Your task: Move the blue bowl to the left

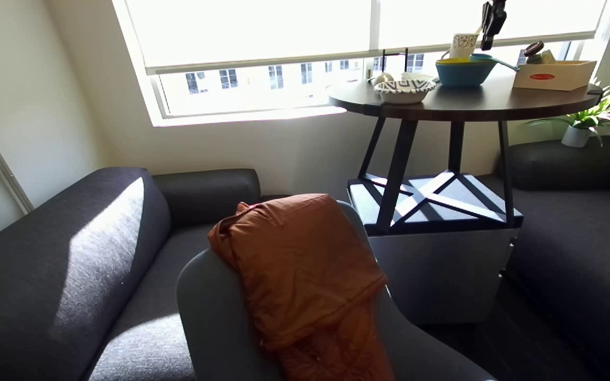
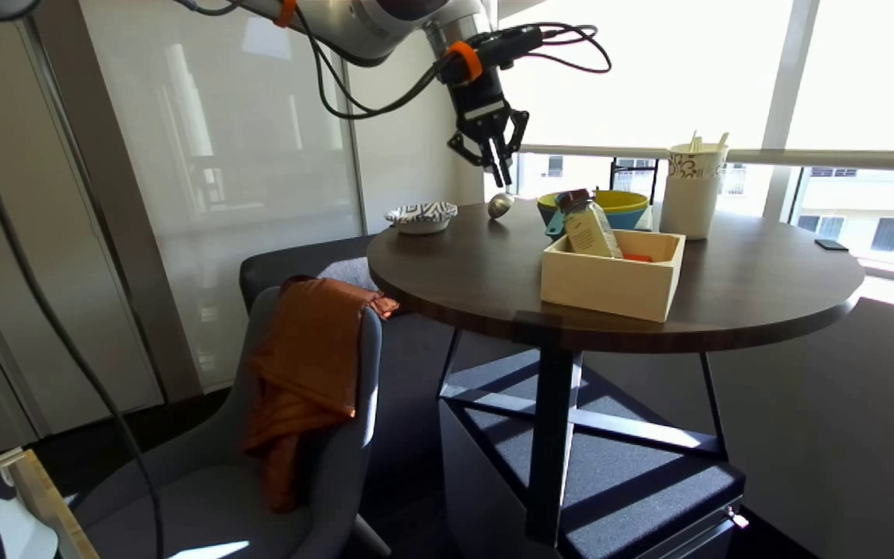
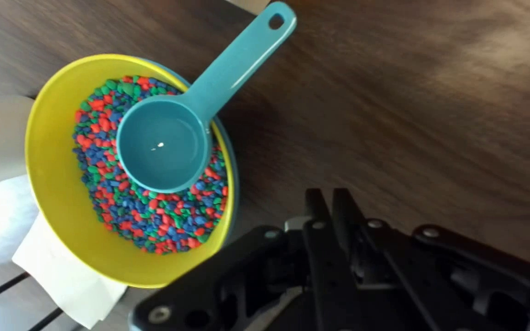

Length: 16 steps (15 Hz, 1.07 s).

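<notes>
The blue bowl point(image 1: 458, 76) stands upright on the round dark table point(image 1: 495, 103); it also shows in an exterior view point(image 2: 627, 221), partly hidden behind a jar. In the wrist view its inside is yellow point(image 3: 55, 184), and it holds red, blue and green pebbles. A teal scoop point(image 3: 164, 142) lies on the pebbles with its handle over the rim. My gripper point(image 1: 486, 47) is above the table, higher than the bowl. It also shows in an exterior view point(image 2: 501, 185). In the wrist view its fingertips point(image 3: 328, 192) are almost together beside the bowl, with nothing between them.
A wooden box point(image 2: 610, 291) with a jar point(image 2: 588, 229) stands near the bowl. A white patterned cup point(image 2: 691, 194) stands behind it. A patterned dish point(image 2: 421, 220) sits near the table's edge. A metal ladle point(image 2: 500, 206) shows below the gripper. A chair bears an orange jacket point(image 1: 305, 264).
</notes>
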{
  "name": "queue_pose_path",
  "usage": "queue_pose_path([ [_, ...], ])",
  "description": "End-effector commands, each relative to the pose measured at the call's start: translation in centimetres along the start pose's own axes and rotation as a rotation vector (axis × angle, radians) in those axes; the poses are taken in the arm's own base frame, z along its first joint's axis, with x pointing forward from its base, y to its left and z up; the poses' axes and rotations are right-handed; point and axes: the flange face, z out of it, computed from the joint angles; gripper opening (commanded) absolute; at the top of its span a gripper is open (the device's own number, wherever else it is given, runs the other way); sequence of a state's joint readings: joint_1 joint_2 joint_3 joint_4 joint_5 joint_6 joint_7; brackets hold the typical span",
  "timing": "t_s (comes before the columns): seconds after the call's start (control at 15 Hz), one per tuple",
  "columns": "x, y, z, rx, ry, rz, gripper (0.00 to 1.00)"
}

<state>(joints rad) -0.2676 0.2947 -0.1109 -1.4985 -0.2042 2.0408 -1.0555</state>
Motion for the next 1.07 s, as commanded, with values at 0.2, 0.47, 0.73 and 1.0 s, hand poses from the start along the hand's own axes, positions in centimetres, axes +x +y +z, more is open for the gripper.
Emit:
queue_pose_path([
  [0.2, -0.2, -2.8, -2.2, 0.096, 0.113, -0.018, 0.50],
  [0.47, 2.7, -0.6, 0.6, 0.076, 0.127, 0.071, 0.78],
  [0.73, 3.8, 2.4, 2.6, 0.037, 0.120, 0.198, 1.00],
  [1.0, 3.6, 1.6, 3.4, 0.070, 0.128, 0.160, 1.00],
])
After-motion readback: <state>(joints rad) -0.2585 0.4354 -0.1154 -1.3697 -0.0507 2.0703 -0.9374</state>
